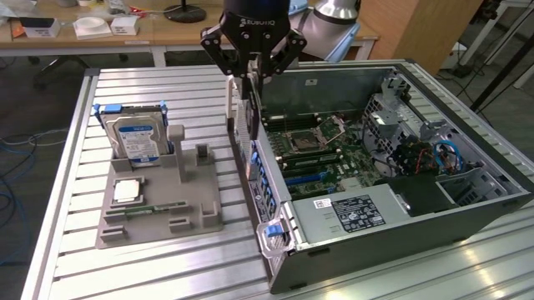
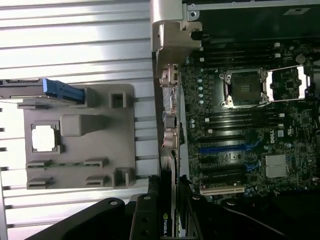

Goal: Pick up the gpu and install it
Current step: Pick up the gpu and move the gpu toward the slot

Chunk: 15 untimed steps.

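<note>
— Where is the gpu [image 1: 247, 112] to be found?
— It is seen in the upper middle of the exterior view, held upright and edge-on beneath the arm. It is placed over the wall of the open computer case [image 1: 334, 81] that lies toward the exterior view's left, beside the motherboard [image 1: 321, 150]. Whether its lower edge touches the case cannot be told.
— How is it to be described?
— A thin, flat, dark card is shown, and in the exterior view it is presented as a narrow dark strip. In the wrist view the gpu [image 2: 165, 222] is seen with a black face on which a small green logo is printed. It is lined up with the case wall, next to the motherboard [image 2: 240, 130] and its blue slots.
— And the jaws?
— They are clamped on the gpu, one set against each flat side of the card.
— What else is laid on the surface [image 1: 167, 87]?
— A grey holder [image 1: 187, 187] is set to the exterior view's left of the case. A hard drive [image 1: 137, 140] with a blue and white label is stood upright in it. A silvery processor [image 1: 127, 189] is laid flat lower in the frame, and a narrow green memory stick [image 1: 154, 209] is lodged lower still
</note>
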### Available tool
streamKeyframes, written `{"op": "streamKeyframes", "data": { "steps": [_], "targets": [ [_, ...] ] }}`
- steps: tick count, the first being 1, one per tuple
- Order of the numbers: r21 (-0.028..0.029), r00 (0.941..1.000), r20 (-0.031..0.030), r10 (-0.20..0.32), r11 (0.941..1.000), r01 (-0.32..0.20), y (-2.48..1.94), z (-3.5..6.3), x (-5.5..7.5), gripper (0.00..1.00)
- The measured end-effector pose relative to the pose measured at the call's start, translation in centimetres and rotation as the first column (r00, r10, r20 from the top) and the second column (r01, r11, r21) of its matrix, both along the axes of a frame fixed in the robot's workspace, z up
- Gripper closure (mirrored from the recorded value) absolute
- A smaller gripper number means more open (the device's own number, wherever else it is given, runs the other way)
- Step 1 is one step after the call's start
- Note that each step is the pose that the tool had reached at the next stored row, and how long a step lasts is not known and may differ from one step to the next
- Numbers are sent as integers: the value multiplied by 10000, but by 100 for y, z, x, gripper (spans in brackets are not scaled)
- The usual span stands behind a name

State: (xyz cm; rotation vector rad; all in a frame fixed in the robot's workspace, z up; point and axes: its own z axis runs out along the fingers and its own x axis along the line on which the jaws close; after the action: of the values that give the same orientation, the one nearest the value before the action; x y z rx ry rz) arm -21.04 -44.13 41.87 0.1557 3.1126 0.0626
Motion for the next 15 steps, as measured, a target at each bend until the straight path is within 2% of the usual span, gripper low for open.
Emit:
{"op": "streamKeyframes", "data": {
  "steps": [15],
  "targets": [
    [-1,10000,0,4,10000,-4,0,0,362,74]
  ]
}}
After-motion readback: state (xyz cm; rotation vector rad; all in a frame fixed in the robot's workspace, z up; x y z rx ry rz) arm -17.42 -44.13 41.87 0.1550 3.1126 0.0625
